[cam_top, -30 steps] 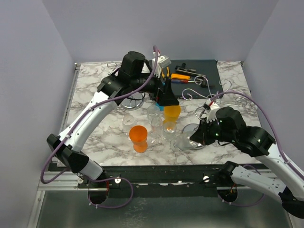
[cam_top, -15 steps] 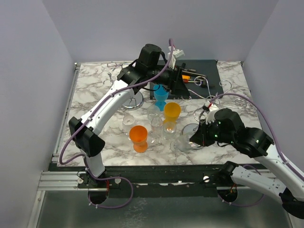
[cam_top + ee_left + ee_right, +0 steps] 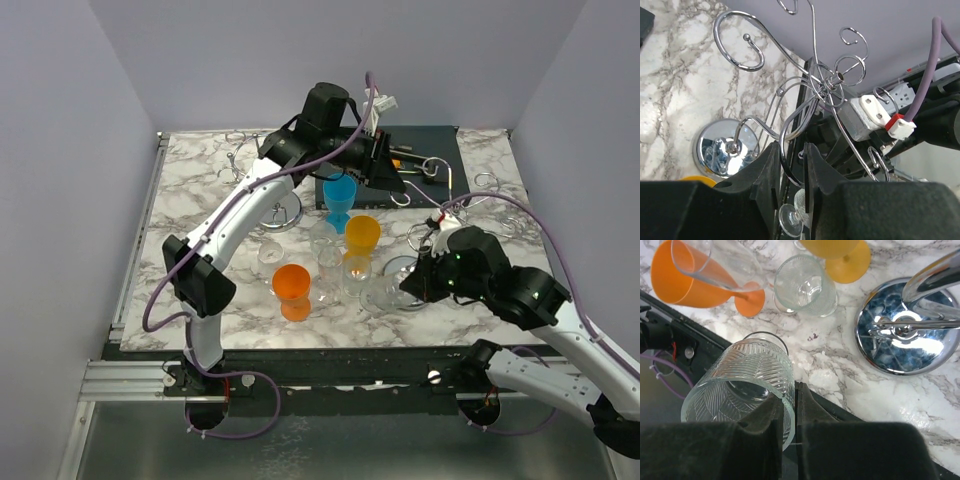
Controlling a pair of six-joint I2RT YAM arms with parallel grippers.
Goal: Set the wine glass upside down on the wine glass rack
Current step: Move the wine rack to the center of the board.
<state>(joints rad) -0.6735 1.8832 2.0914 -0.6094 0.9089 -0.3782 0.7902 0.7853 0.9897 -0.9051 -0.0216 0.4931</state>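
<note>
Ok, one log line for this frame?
left gripper: shut on curled metal wire of wine glass rack | right gripper: shut on patterned clear glass wall, glass tilted

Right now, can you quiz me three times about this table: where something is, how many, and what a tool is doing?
1. Where is the blue glass? A inside a box; B behind the yellow glass; C on the floor.
2. How many coloured glasses are on the table? A one; B three; C five.
3. What is the right tool doing? A hanging open; B waving a spoon; C pinching the rim of the ribbed clear glass.
Answers: B, it stands farther back than the yellow one. B, blue, yellow and the orange glass. C, the right wrist view shows it clamped on the rim.
</note>
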